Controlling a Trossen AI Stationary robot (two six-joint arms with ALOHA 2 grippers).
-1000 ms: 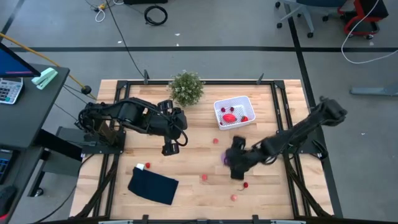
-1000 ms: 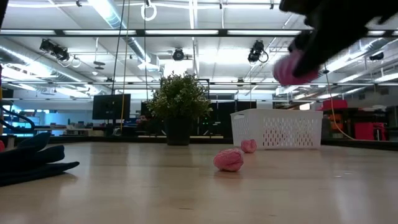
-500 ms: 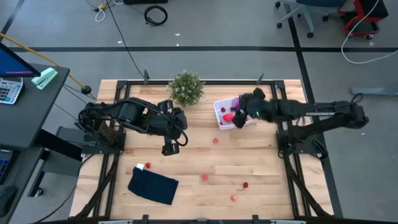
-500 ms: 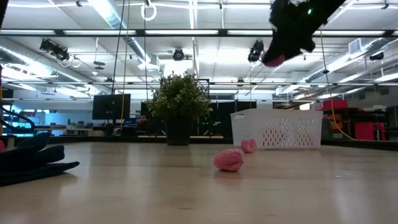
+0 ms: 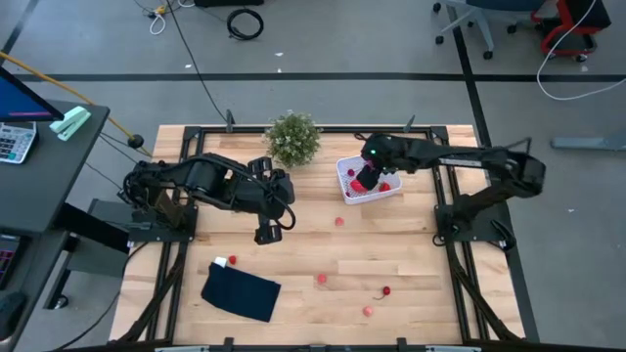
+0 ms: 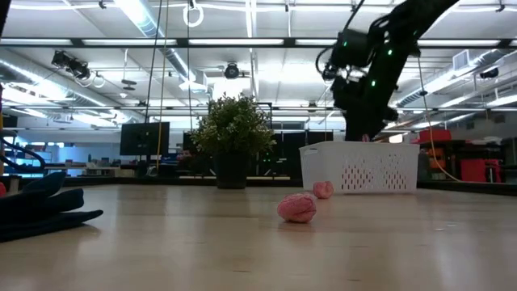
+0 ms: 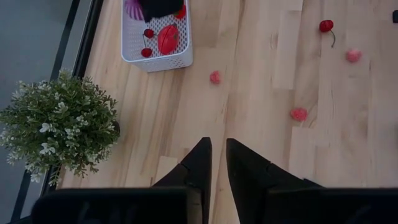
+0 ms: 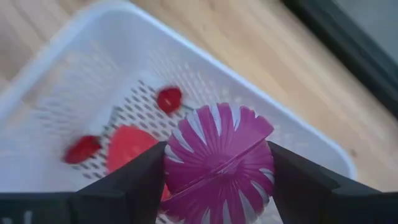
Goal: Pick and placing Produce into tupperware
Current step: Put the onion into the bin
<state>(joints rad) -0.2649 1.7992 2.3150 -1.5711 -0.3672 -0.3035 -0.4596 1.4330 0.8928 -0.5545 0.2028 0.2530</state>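
Purple spiky fruit (image 8: pixel 216 157) is pinched in the right gripper (image 8: pixel 217 168) above the white basket (image 8: pixel 56 81). Left gripper (image 7: pixel 217 163) waits near the table's middle, fingers nearly pressed together.

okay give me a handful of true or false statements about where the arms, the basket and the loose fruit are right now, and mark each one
1. The right gripper holds a purple fruit over the white basket. True.
2. The white basket is empty. False: it already holds several red fruits.
3. The left gripper is shut on a strawberry. False: its fingers hold nothing and it hangs over bare table, away from the basket.
4. Some fruit lies loose on the table outside the basket. True.
5. The blue cloth lies inside the basket. False: it lies on the table near the front left corner.
6. The potted plant stands beside the basket. True.
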